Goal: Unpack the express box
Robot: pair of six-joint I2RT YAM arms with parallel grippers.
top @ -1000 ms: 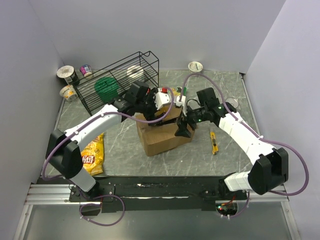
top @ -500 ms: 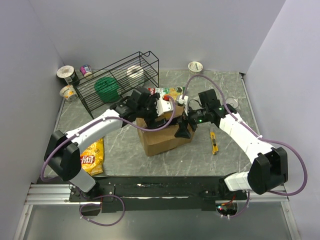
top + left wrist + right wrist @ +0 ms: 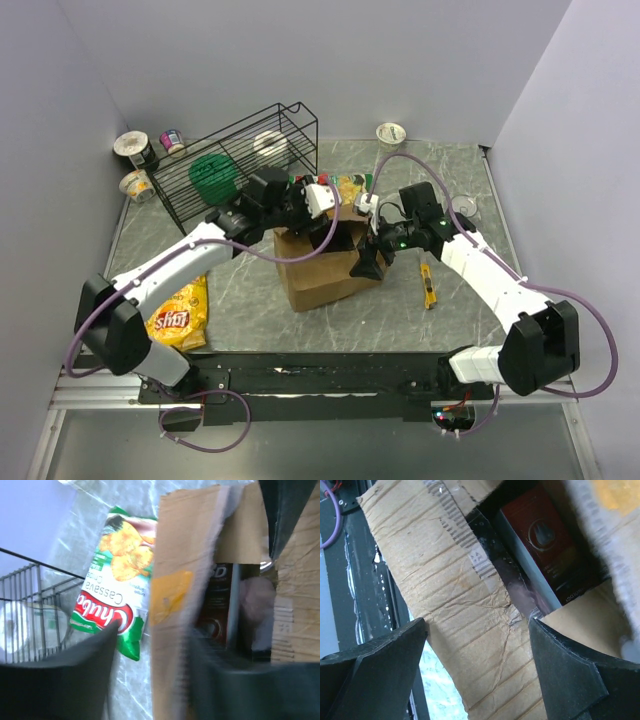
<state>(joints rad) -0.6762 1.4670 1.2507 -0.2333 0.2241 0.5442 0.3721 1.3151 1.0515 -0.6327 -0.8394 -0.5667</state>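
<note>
The express box [image 3: 322,272] is a brown carton in the middle of the table with its flaps open. A dark red carton [image 3: 547,555] and clear film show inside it. My left gripper [image 3: 300,203] is at the box's back edge. In the left wrist view its fingers straddle a raised, blurred flap [image 3: 175,600]. The left finger [image 3: 65,680] stands off the flap, so the left gripper [image 3: 155,675] is narrowed but open. My right gripper [image 3: 368,262] is open over the creased front flap [image 3: 470,615], right gripper [image 3: 477,650] holding nothing.
A green cassava chip bag [image 3: 112,580] lies just behind the box. A black wire rack [image 3: 240,160] stands at the back left with cups [image 3: 135,150] beside it. A yellow chip bag [image 3: 178,318] lies front left. A yellow knife [image 3: 427,285] lies right of the box.
My left gripper has risen a little at the box's rear flap, and its jaws have narrowed around it. The right gripper has barely moved.
</note>
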